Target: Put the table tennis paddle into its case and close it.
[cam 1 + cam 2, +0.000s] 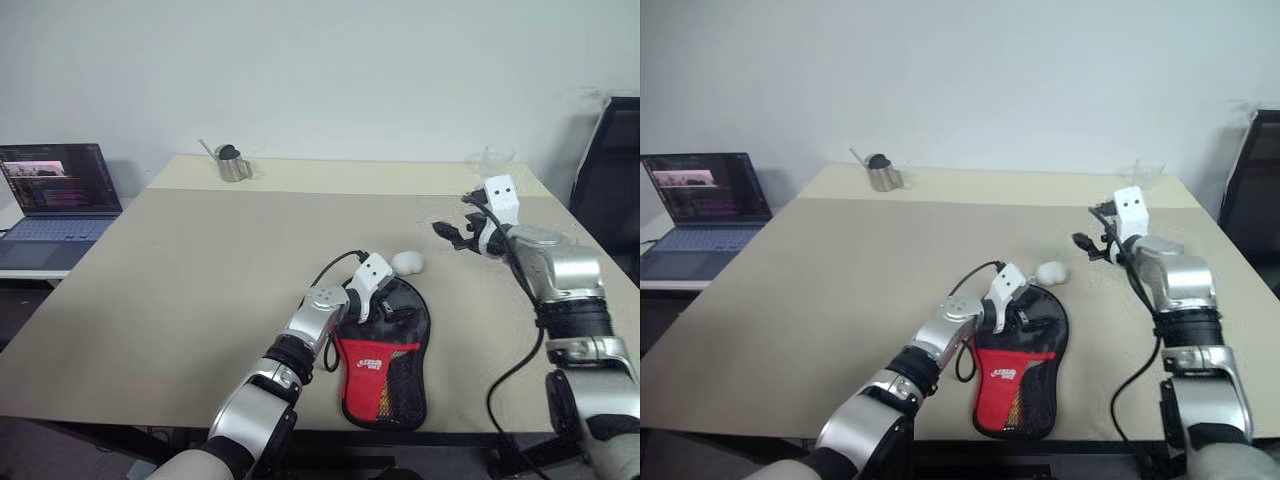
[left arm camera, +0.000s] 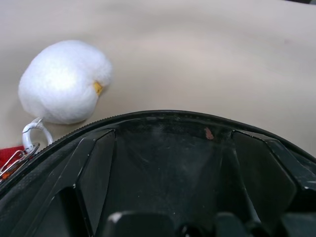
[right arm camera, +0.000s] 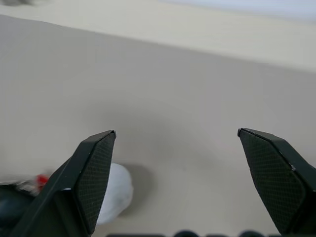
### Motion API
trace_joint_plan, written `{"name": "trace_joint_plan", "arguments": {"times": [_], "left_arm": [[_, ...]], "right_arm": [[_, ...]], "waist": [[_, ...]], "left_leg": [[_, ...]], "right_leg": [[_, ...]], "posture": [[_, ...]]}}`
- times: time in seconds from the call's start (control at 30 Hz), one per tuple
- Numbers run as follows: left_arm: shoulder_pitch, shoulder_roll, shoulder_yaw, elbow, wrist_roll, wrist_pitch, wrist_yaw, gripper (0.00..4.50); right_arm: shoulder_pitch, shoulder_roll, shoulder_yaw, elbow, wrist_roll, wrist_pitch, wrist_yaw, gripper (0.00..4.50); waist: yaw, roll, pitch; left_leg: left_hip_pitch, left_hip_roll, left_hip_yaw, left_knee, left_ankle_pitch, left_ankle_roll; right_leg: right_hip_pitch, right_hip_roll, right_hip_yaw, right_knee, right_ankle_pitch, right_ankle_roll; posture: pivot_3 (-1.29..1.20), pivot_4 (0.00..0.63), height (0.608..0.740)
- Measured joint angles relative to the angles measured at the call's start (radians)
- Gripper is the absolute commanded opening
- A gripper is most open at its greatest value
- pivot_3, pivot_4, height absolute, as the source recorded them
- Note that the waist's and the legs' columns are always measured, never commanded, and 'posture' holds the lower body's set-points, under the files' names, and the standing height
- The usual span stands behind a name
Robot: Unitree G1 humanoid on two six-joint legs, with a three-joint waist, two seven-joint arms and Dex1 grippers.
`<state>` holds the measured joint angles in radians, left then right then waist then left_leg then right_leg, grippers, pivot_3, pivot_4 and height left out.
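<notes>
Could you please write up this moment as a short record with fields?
case: black with a red panel, flat near the table's front edge
paddle: not visible outside the case
left gripper: over the case's round end, open
right gripper: raised above the table, open, empty
white ball: beside the case's top
background: metal cup, laptop

Both arms are showing brushed silver shells over black ribbed joint sections, each ending in a white wrist block. The right gripper [image 1: 452, 233] is carrying black fingers [image 3: 94, 177] with a fine cross-hatched pad texture (wedge-shaped, tapering to the tips). A black cable is looping off the left wrist toward ten o'clock, another is trailing under the right forearm toward six o'clock.
</notes>
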<state>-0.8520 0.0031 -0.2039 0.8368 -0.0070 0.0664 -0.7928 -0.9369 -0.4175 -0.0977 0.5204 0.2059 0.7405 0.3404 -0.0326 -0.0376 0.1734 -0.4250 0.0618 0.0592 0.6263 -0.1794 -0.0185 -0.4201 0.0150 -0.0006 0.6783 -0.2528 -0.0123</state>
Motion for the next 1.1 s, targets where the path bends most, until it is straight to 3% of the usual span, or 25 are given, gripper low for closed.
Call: {"name": "trace_joint_plan", "arguments": {"times": [0.17,0.4,0.97,1.1], "left_arm": [[0.028,0.007,0.003,-0.054,0.000,0.028,0.012,4.08],[0.077,0.041,0.007,-0.144,0.000,0.078,0.026,4.08],[0.127,0.061,0.003,-0.238,0.000,0.124,0.066,4.08],[0.128,0.061,0.001,-0.239,0.000,0.125,0.066,4.11]], "right_arm": [[-0.059,0.130,-0.005,0.264,-0.023,-0.088,-0.087,4.36],[-0.134,0.165,-0.023,0.426,-0.029,-0.182,-0.096,4.36],[-0.145,0.229,-0.034,0.475,-0.028,-0.161,-0.057,4.36],[-0.141,0.232,-0.036,0.464,-0.028,-0.157,-0.058,3.41]], "waist": [[-0.002,0.001,0.000],[-0.005,0.001,0.000],[-0.020,0.001,-0.001],[-0.020,0.001,-0.001]], "left_leg": [[0.000,0.000,0.001,0.000,0.000,0.000],[0.004,0.000,0.002,-0.001,0.000,0.000],[0.007,0.001,0.004,-0.003,0.000,0.000],[0.007,0.001,0.005,-0.003,0.000,0.000]], "right_leg": [[-0.001,0.001,0.003,0.001,0.000,0.000],[0.000,0.001,0.007,0.001,0.001,0.001],[0.001,0.001,0.011,0.002,0.001,0.001],[0.000,0.001,0.011,0.002,0.001,0.001]], "posture": [[0.00,0.150,0.740],[0.00,0.150,0.740],[0.00,0.150,0.740],[0.00,0.150,0.740]]}}
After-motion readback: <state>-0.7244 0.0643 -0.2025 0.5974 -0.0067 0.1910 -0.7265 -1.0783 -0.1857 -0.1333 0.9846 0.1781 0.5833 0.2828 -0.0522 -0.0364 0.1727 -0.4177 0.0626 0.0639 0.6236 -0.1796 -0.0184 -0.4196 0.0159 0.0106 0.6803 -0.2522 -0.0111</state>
